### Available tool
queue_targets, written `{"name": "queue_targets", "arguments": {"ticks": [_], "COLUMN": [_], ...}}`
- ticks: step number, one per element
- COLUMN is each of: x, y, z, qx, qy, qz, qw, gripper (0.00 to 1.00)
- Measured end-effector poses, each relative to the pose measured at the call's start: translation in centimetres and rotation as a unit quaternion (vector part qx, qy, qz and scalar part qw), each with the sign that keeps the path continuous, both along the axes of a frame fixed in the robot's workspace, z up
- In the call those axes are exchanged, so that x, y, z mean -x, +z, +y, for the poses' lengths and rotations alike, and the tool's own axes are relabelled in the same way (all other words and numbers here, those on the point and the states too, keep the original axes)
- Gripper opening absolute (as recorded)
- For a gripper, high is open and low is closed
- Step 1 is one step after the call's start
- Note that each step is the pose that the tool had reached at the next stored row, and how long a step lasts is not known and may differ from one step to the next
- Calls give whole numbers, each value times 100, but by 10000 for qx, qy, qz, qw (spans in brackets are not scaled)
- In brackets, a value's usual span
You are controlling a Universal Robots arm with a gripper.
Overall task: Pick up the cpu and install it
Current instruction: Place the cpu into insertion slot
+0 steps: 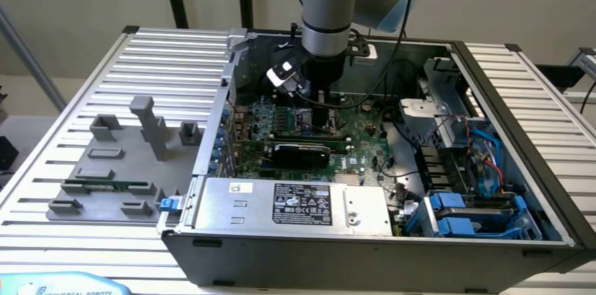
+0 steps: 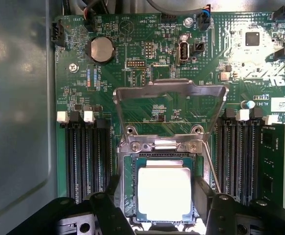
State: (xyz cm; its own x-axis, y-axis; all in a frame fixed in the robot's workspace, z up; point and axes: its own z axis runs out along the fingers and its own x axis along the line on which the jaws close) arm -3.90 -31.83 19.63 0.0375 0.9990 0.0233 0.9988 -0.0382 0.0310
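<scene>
Slatted table (image 1: 84, 86) carries the open PC case (image 1: 373, 253), lid off so the arm (image 1: 326, 2) can drop straight in at the upper middle of the exterior view. The grey fixture plate (image 1: 112, 169) sits at the exterior view's left, holding a memory stick (image 1: 105, 186).

In the wrist view we look down on the motherboard (image 2: 147, 29). Its load plate (image 2: 170, 105) is hinged up, we reckon to keep the socket clear.

The cpu (image 2: 164, 192) lies flat in the socket, silver top up, and looks seated.

The gripper (image 2: 162, 205) has its jaws spread wide. One black finger (image 2: 105, 208) stands on each side of the cpu, gripping nothing.

The finger ends are cut off at the frame edge and the cpu's near corners are covered. We can't tell if the pads touch the socket frame.
</scene>
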Motion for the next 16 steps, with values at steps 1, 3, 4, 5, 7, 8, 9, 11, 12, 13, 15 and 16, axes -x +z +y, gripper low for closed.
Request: {"name": "queue_targets", "arguments": {"ticks": [1,3,4,5,7,8,9,11,12,13,15,16], "x": [0,0,0,0,-4,-7,-11,-16,-17,-17,-18,-18], "y": [0,0,0,0,0,0,0,1,3,5,11,15], "z": [0,0,0,0,0,-1,-1,-1,0,0,0,0], "qx": [-11,-18,-19,-19,-19,-19,-20,-20,-20,-20,-20,-20], "qy": [0,0,0,1,8,12,16,24,27,30,35,36], "qz": [0,0,0,0,1,1,1,5,6,8,10,11], "qw": [10000,10000,10000,10000,10000,10000,10000,10000,10000,10000,10000,10000], "gripper": [68,68,68,68,68,68,68,68,68,68,68,68]}}
